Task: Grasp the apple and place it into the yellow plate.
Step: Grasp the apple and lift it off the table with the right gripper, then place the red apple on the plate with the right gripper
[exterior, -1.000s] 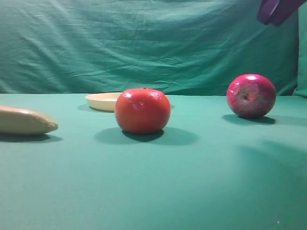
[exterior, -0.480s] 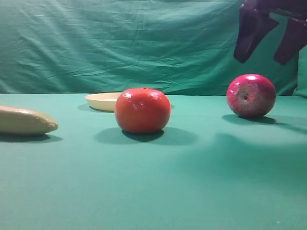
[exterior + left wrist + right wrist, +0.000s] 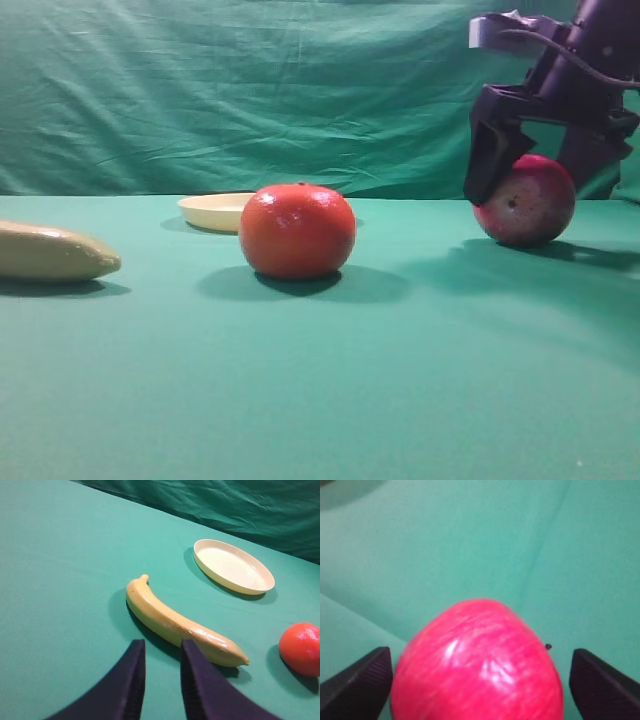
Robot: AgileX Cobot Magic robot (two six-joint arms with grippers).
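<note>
The apple (image 3: pixel 527 208), glossy magenta-red, rests on the green cloth at the right. My right gripper (image 3: pixel 532 188) has come down over it, one dark finger on each side. In the right wrist view the apple (image 3: pixel 477 665) fills the space between the fingers (image 3: pixel 357 685), with a thin gap left on both sides, so the gripper is open. The yellow plate (image 3: pixel 215 210) lies far back left of centre and shows empty in the left wrist view (image 3: pixel 234 566). My left gripper (image 3: pixel 160 650) hovers over the cloth with a narrow gap and nothing in it.
An orange-red tomato-like fruit (image 3: pixel 297 230) stands in the middle, in front of the plate. A tan banana (image 3: pixel 50 252) lies at the left edge, just ahead of my left gripper. A green curtain closes off the back.
My right gripper has dropped from the top right corner down around the apple, and its fingers have spread wider. The apple, plate and other fruits have not moved.
</note>
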